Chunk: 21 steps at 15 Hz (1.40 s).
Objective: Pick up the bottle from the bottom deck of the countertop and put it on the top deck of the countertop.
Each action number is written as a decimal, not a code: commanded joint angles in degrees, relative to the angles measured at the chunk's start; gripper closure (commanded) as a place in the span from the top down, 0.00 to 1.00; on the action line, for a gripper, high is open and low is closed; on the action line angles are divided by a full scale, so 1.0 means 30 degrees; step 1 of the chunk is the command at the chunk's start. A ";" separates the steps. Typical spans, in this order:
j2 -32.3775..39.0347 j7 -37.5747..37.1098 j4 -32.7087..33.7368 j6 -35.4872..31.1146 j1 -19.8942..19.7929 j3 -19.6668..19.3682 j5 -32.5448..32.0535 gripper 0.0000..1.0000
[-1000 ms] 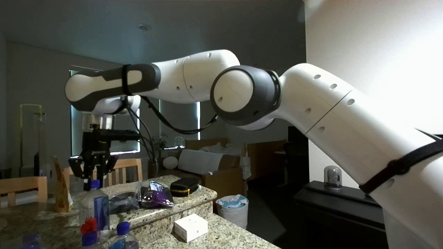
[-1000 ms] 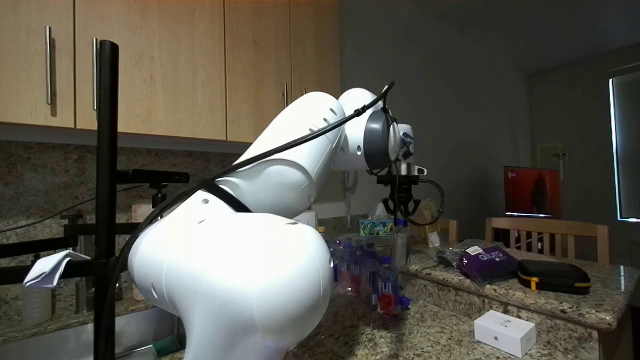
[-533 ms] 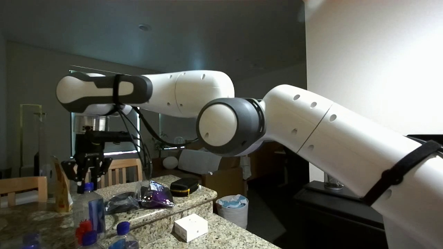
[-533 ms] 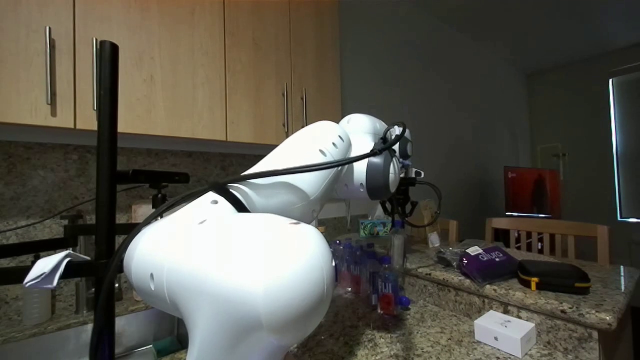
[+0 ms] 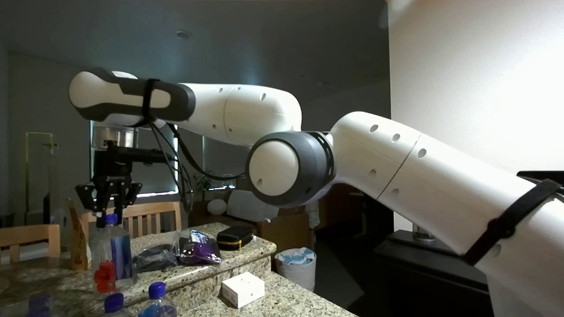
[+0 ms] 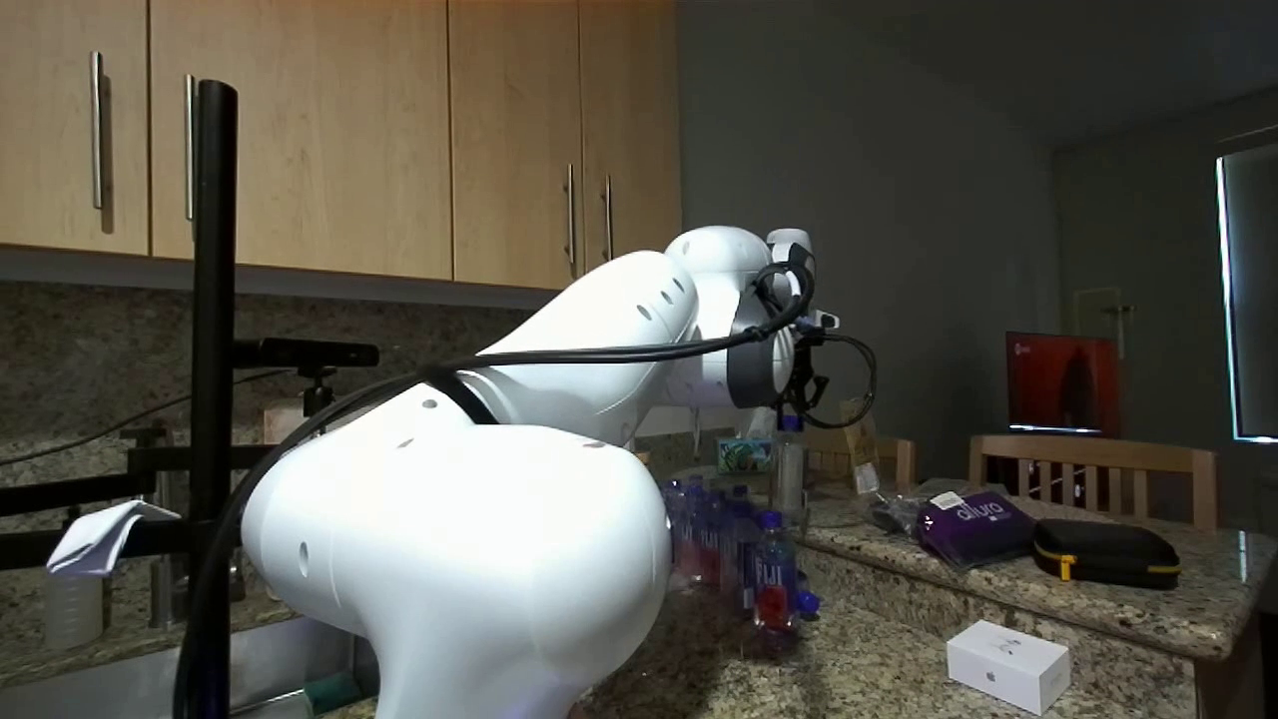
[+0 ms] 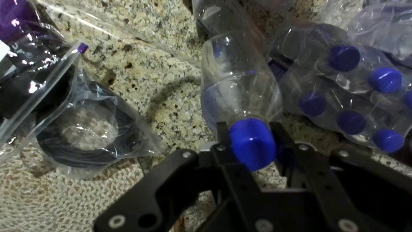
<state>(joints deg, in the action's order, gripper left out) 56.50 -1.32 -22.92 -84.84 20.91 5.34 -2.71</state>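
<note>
"By the rim of the desk's raised level (image 5: pixel 246 256), is that the bottle (image 7: pixel 239 96) I can see?"

"Yes, upright below the far end of the white arm (image 5: pixel 264 114), with its clear body showing red low down."

"What are the fingers (image 7: pixel 227 158) doing?"

"They have the bottle. They're clamped on its blue cap (image 7: pixel 252 143), one on each side."

"Is it above the raised level, or above the desk's lower level (image 6: pixel 869 669)?"

"I can't tell. Its outline crosses the rim in the wrist view, and I can't make out whether its base touches anything."

"And what's near it?"

"A cluster of blue-capped bottles (image 6: pixel 704 534) on the lower level. In an exterior view, a bottle with a FIJI label (image 6: pixel 774 589) stands in front of the others."

"Does the lower level hold more?"

"A white box (image 6: pixel 1008 667), well apart from the bottles and close to the foot of the raised level."

"What lies up on the raised level?"

"A clear bag (image 7: pixel 141 138) around a dark coil (image 7: pixel 64 151) nearest the bottle, then a purple package (image 6: pixel 976 529) just beside it, then a black case (image 6: pixel 1103 552). Both exterior views give that same order."
</note>
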 commanded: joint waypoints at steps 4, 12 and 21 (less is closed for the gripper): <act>0.0880 -0.0732 -0.0144 -0.7823 0.0162 -0.0767 -0.0419 0.14; 0.0881 -0.0671 -0.1397 -0.6882 0.0218 -0.1801 -0.0431 0.13; 0.2444 -0.1208 0.1064 -0.5385 0.0288 -0.2472 -0.0621 0.84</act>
<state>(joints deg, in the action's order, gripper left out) 61.41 -3.04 -24.58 -105.67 21.62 -2.00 -2.73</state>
